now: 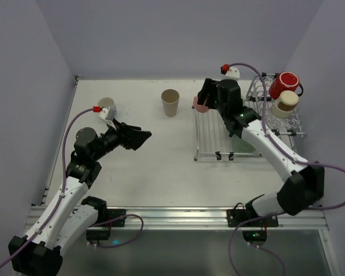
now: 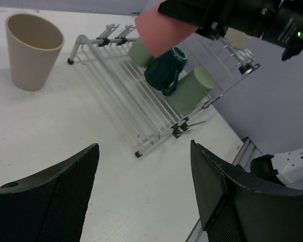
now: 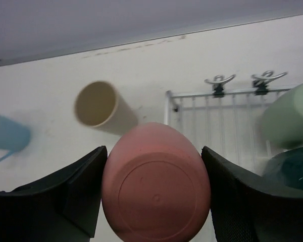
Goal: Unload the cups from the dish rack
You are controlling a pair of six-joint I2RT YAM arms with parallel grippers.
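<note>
My right gripper is shut on a pink cup, one finger on each side, its base facing the camera. It holds the cup above the far left corner of the silver dish rack. On the flat grid lie a dark teal mug and two sage green cups. A red mug and a cream cup sit on the raised loops. My left gripper hovers open over bare table, left of the rack, with nothing between its fingers.
A beige cup stands on the table left of the rack. A light blue mug stands farther left, near the wall. Walls close the table on the left, back and right.
</note>
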